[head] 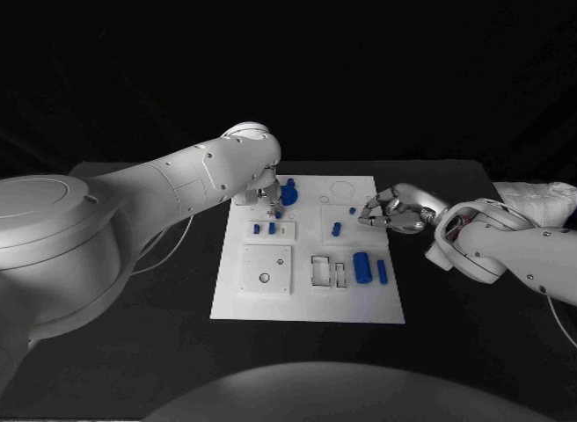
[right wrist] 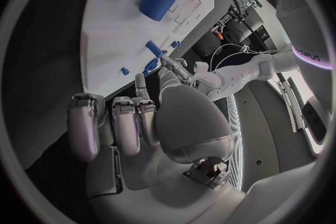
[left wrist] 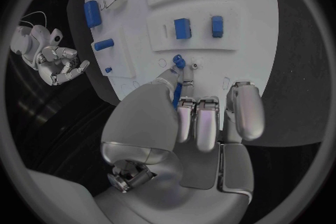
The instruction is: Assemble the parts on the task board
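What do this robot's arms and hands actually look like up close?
Two thick, smooth white arms, left and right, with rounded joint shells. Each ends in a silver metallic robot hand, left and right, with jointed fingers and a domed thumb base. A thin pale cable hangs beneath the left arm.

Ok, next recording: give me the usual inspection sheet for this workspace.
Surface: black table, bare around the board.
Job's things: white task board mid-table; blue parts on it, including a large cylinder beside a slimmer rod.
Clutter: crumpled white cloth at the table's right edge.
Hands: left hand pinches a blue part at the board's far end; right hand hovers at the board's right edge, apparently holding nothing.
Cables: a thin cable hangs under the left arm.
Surroundings: dark backdrop.
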### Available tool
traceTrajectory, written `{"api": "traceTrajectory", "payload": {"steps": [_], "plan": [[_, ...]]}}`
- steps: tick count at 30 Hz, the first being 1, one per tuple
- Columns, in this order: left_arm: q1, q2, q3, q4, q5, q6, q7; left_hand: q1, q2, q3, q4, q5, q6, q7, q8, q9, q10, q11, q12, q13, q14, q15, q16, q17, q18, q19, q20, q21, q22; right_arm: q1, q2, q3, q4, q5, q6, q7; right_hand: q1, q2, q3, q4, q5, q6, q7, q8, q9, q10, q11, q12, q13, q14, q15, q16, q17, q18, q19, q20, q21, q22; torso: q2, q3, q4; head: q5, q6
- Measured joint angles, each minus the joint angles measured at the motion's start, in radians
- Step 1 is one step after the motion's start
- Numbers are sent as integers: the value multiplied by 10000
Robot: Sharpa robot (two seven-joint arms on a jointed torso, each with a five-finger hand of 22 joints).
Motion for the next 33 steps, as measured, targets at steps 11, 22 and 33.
{"api": "traceTrajectory", "payload": {"steps": [11,22,33], "plan": [[-65,-78,-1,119,-12,15,-40,207,-71,111,-443,167,341,-272,246,15,0,-217,198,0,10,-190,0,0,-1,106,-146,158,-1,-6,13,0,-35,0,0,5,0,0,0,0,0,0,0,0,0,0,0,-34,-9,0,0,0,0,1,0,0,-42,8,-4,-1,8,8,0],[-97,-213,0,309,31,-143,-43,-594,-104,-285,-7,-1027,387,-317,421,15,35,-252,243,0,38,-219,0,-1,0,89,-162,158,-1,-17,-21,0,-62,0,-3,12,0,0,0,0,0,0,0,0,0,0,0,-32,-8,0,0,0,-1,0,0,0,-80,7,-8,-1,11,24,0],[-92,-324,6,460,59,-162,-36,-1524,-172,-888,617,-1484,379,-323,413,16,-1,-215,243,0,38,-218,0,2,0,89,-162,158,-1,-21,-52,-2,-59,0,-1,14,0,0,0,0,0,0,0,0,0,0,0,-29,0,0,0,0,-1,0,0,0,-79,5,1,-2,8,14,0]]}}
